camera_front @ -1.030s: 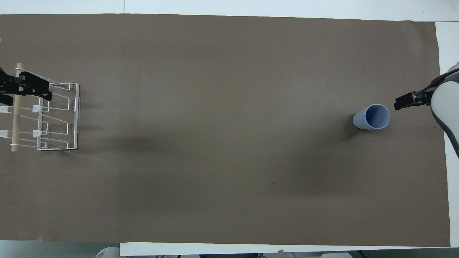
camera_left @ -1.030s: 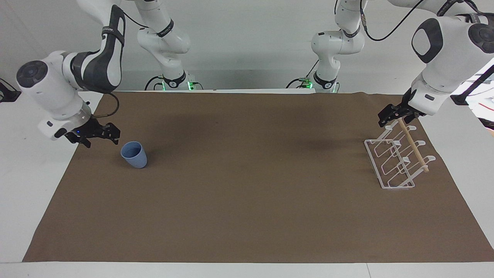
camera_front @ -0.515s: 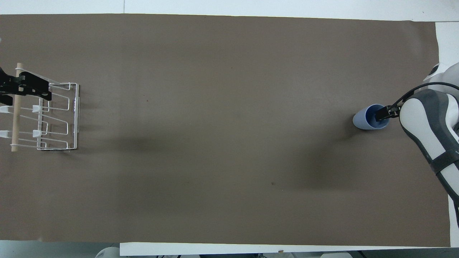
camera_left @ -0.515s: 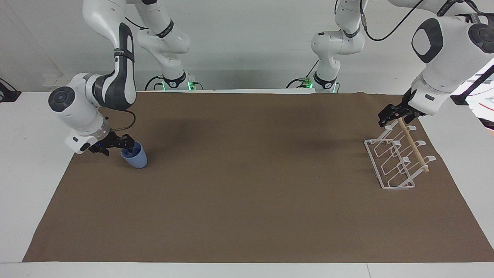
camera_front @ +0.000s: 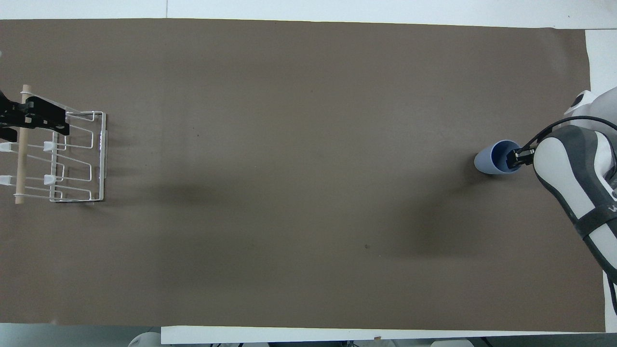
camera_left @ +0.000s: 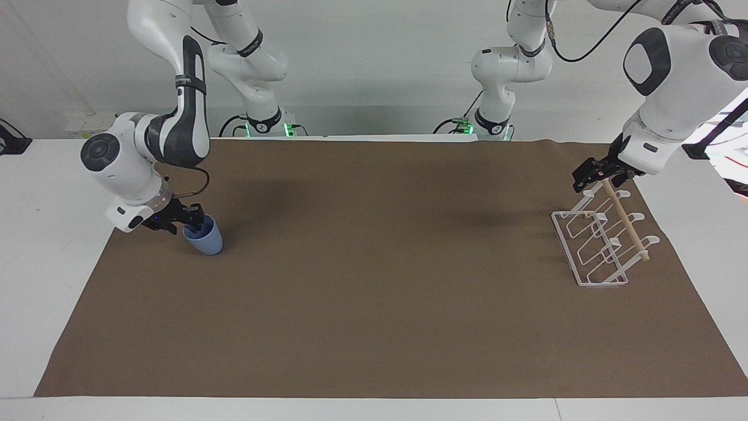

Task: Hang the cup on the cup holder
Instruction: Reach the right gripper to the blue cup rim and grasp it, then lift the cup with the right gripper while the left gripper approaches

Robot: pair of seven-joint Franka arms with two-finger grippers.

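biggest risk imo: the cup (camera_left: 204,235) gets pinched by one thin bit of wall at the rim, so it could swing or slip out once lifted, esp on the long carry to the cup holder (camera_left: 602,240), which sits well apart at the left arm's end of the brown mat (camera_left: 374,327). the cup is light and standing on its narrow base, so a sideways nudge before the grip is firm would prob tip it. also, a rim hold means the arm must turn the cup mouth-down to drop it on a prong; a loose pinch could let it rotate off.

right gripper (camera_left: 188,219) is down at the cup's rim on the side toward the right arm's end of the table; overhead view shows one finger inside the mouth, one outside, w/ the wall between. whether they're pressed tight on it i can't tell. cup rests on the mat, upright.

left gripper (camera_left: 591,173) is at the top end of the holder's wooden dowel (camera_left: 625,219), wide open, not holding the rack.
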